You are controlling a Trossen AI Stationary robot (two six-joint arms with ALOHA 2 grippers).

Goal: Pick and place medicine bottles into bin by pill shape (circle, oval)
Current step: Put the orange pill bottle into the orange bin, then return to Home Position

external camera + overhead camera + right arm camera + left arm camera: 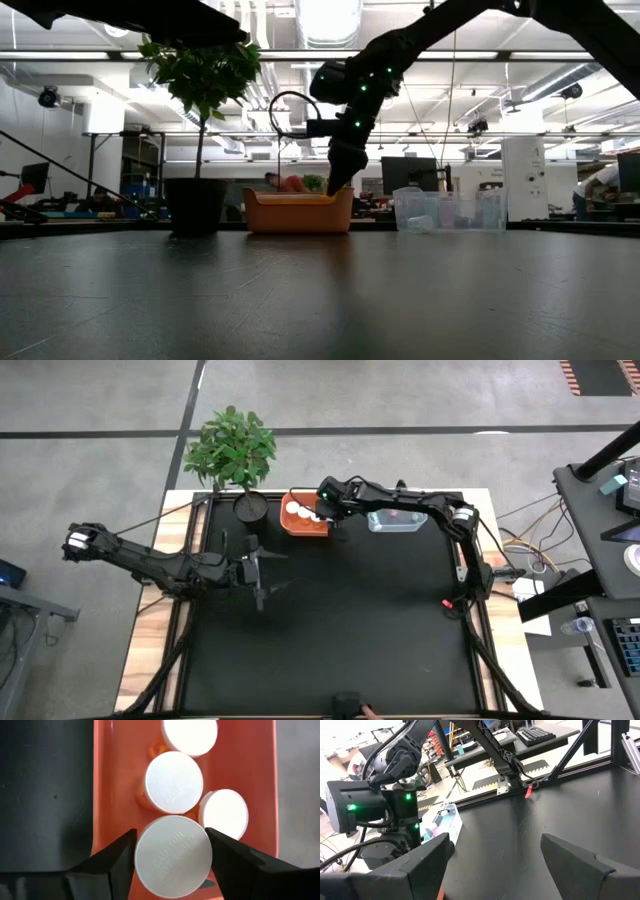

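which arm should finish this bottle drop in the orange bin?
Right. Its hand is already over the orange bin, fingers around a white-capped bottle above three others. The left hand sits open over bare mat, away from the bin.

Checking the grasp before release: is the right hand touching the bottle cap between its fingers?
Touching: in the right wrist view both fingers of the right hand press the sides of the white cap.

- The large round white plastic bottle cap (172,855), seen from the right wrist view, carries faint embossed lettering that seems to begin "CAUTION"; the rest cannot be read.
- The smaller white cap (173,782) beyond it has embossed lettering too faint to read.
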